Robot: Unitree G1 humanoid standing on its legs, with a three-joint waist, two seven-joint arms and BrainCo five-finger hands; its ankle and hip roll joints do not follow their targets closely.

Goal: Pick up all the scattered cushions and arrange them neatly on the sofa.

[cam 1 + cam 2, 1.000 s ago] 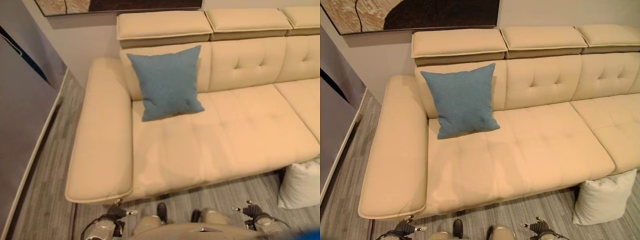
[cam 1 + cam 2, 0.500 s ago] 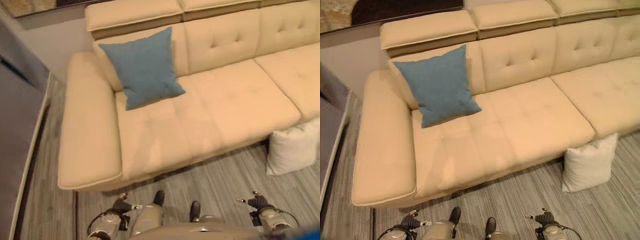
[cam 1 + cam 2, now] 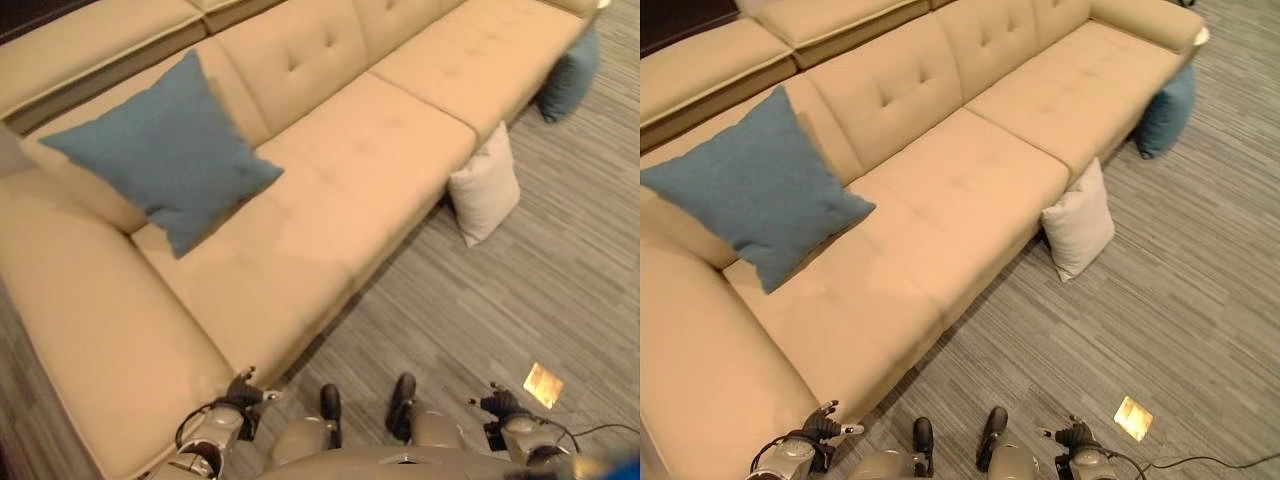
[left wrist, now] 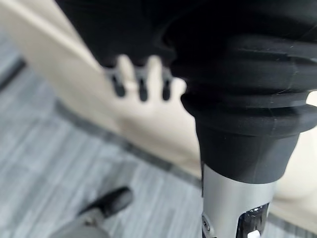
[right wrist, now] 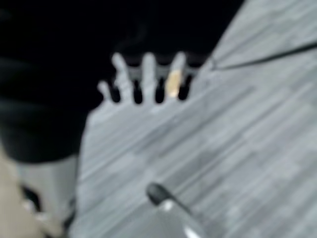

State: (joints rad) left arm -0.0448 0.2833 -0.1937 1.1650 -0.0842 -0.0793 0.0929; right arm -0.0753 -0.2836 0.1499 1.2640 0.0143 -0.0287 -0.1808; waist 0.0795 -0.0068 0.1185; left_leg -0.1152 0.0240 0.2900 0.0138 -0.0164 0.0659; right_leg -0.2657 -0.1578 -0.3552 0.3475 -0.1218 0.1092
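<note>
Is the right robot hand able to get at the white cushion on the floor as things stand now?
Probably not yet: the right robot hand hangs low by the body, while the white cushion leans against the sofa across bare floor.

Sofa (image 3: 970, 170) looked like smooth matt tan leather with button tufting, blue cushion (image 3: 750, 190) was woven cloth, floor (image 3: 1200, 300) a streaky grey carpet.

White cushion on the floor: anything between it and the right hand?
Nothing visible. The white cushion leans against the sofa front, with bare striped floor between it and the right hand, which hangs low, fingers straight, holding nothing.
</note>
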